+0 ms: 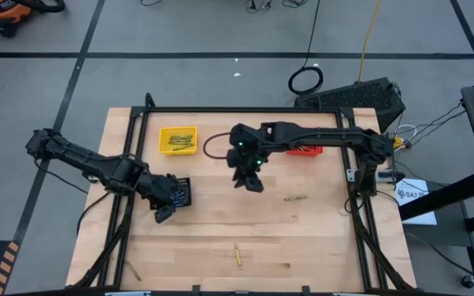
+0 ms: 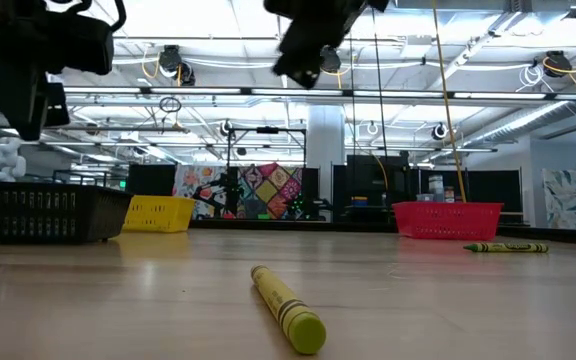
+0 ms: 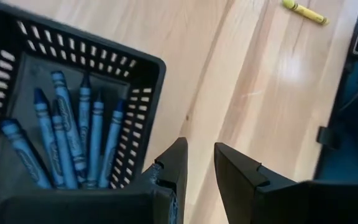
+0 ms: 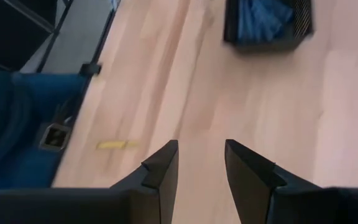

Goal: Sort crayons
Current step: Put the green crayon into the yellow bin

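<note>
The left gripper stood parted and empty beside the black basket holding blue crayons, near the table's left edge. The right gripper hung released, empty, above mid-table. Sorting appeared mostly done: one yellow crayon remained near the front edge, a green one right of centre.

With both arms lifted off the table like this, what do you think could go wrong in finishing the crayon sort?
1. The left gripper hangs open right beside the black basket of blue crayons; a careless descent could clip its rim and tip it.
2. The yellow crayon lies near the table's front edge; a poor pinch might roll it off.
3. The open right gripper and the left are fairly close, so both reaching for it risks a collision.
</note>
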